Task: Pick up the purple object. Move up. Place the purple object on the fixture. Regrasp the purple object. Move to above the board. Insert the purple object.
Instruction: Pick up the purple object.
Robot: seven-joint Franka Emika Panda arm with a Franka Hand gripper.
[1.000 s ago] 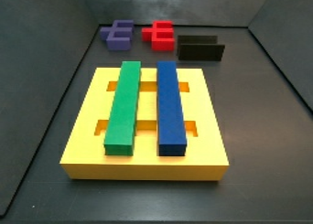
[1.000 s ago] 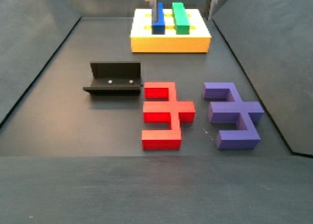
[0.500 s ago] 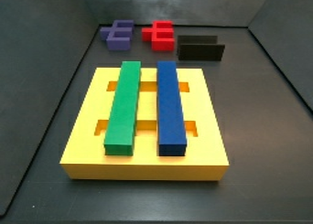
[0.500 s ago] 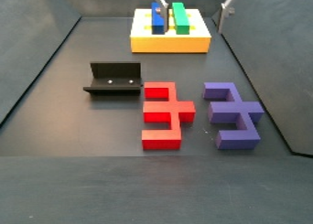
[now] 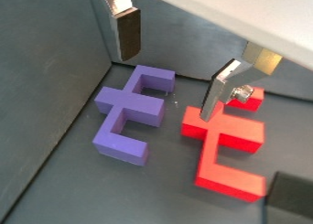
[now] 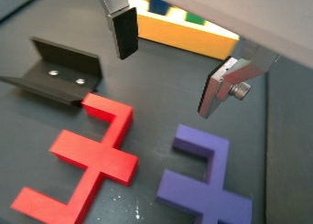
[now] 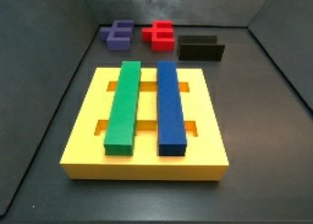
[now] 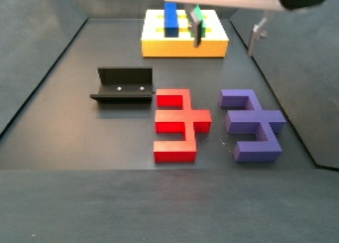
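Note:
The purple object [image 5: 134, 113] lies flat on the dark floor, beside the red piece, in both wrist views and both side views [image 6: 202, 173] [image 7: 119, 33] [image 8: 252, 123]. My gripper [image 5: 169, 84] hangs open above the floor, over the gap between the purple object and the red piece, with nothing between its fingers [image 6: 123, 36]. It shows high up in a side view [image 8: 225, 37]. The black fixture [image 6: 55, 72] [image 8: 126, 85] stands next to the red piece. The yellow board [image 7: 86, 127] [image 8: 185, 49] carries a green bar [image 7: 124, 104] and a blue bar [image 7: 171, 104].
A red notched piece [image 5: 226, 141] [image 8: 176, 123] lies between the purple object and the fixture. Dark walls enclose the floor on all sides.
The gripper has come down and a little sideways, toward the purple object's side, still open. No piece has moved.

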